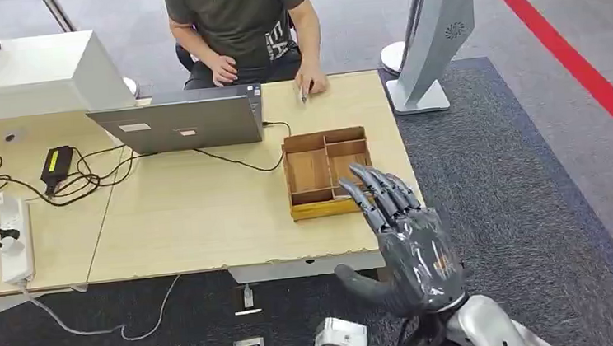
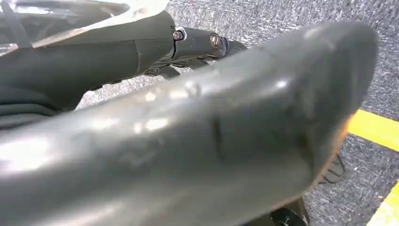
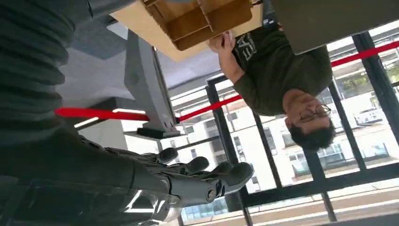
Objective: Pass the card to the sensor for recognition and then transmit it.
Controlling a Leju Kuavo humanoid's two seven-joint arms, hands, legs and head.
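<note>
Honestly, I cannot tell where the card is. My right hand is up in the air at the near right corner of the table. Its fingers are spread apart and hold nothing. Just past it sits a wooden tray with small compartments inside. A laptop stands to the left of the tray. A person sits at the far side with one hand resting on the table. My left hand is a big blur, so I cannot tell how its fingers lie.
</note>
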